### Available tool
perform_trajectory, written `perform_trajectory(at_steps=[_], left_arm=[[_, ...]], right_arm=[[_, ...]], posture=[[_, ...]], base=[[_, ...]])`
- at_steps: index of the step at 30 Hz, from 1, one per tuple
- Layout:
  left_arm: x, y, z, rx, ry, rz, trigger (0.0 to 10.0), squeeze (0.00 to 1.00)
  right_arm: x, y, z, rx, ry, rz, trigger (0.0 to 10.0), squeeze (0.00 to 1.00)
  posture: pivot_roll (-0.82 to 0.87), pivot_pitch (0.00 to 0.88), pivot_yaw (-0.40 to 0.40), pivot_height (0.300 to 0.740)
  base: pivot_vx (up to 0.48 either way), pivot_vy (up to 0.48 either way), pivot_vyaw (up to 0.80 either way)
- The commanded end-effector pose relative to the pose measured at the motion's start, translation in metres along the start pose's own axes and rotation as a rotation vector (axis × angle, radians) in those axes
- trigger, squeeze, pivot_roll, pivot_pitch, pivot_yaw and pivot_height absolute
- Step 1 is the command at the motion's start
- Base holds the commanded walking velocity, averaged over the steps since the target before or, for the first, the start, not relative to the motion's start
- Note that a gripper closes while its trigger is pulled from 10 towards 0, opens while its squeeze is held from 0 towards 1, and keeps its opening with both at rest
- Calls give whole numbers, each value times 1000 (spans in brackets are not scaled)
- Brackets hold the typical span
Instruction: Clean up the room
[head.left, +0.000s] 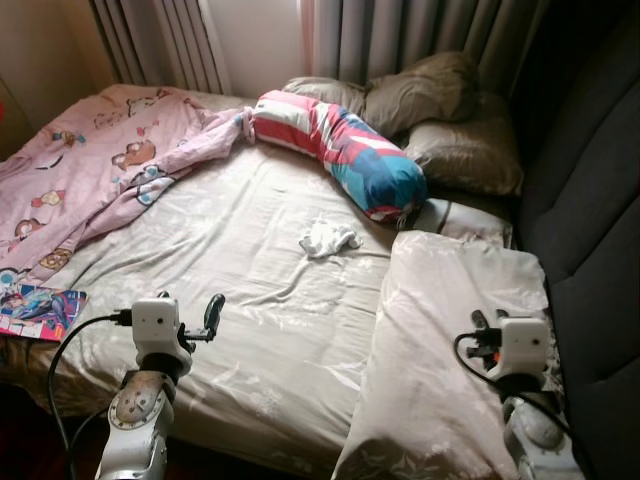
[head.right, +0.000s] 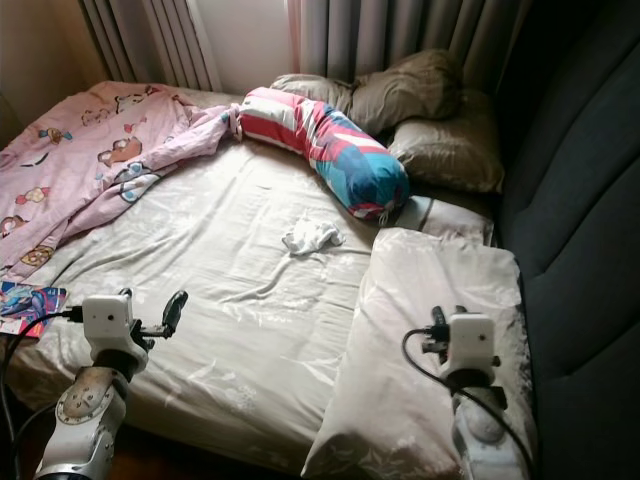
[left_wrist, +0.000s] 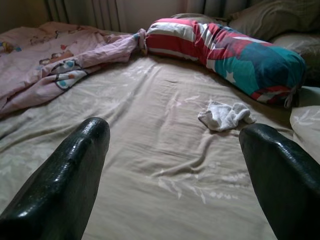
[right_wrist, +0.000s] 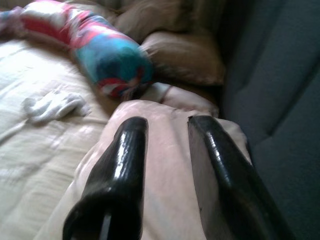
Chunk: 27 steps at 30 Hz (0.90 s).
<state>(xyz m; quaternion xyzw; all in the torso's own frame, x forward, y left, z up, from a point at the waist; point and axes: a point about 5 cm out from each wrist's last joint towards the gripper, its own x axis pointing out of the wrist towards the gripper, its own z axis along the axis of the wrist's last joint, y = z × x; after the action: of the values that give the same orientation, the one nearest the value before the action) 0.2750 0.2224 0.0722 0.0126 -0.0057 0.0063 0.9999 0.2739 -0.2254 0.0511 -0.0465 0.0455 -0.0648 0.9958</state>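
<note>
Beige sheet (head.left: 250, 260), white sock-like cloth (head.left: 327, 238) lying.

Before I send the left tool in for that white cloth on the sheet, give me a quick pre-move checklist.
1. Target located: ok. The white cloth lies crumpled mid-bed, just short of the striped bolster.
2. Left tool open: ok. Its fingers stand wide apart and hold nothing.
3. Approach path: ok. There is bare sheet between the left tool and the cloth.
4. Cloth free of other items: ok. It lies apart from the bolster and the pink blanket.
5. Right tool out of the way: ok. It hovers over the long pale pillow, fingers slightly apart, holding nothing.
6. Reach without stepping closer: cannot tell.
</note>
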Motion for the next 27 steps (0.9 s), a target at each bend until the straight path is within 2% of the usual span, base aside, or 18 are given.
perform_trajectory(at_steps=[1,7,15,27], left_arm=[[-3,2,0,19,0,8,10000,0],[1,2,2,37,1,-9,10000,0],[0,5,-2,78,17,-11,10000,0],[0,9,0,70,15,-18,10000,0]], right_arm=[[1,-1,-5,50,18,-48,10000,0],[-6,13,-16,90,65,-41,10000,0],[-12,5,-22,103,64,-61,10000,0],[-10,2,-20,101,61,-54,10000,0]], posture=[[-8,32,-25,735],[0,47,-6,735],[-17,51,2,735],[-17,43,4,735]], base=[[0,0,0],[0,0,0],[0,270,0],[0,299,0]])
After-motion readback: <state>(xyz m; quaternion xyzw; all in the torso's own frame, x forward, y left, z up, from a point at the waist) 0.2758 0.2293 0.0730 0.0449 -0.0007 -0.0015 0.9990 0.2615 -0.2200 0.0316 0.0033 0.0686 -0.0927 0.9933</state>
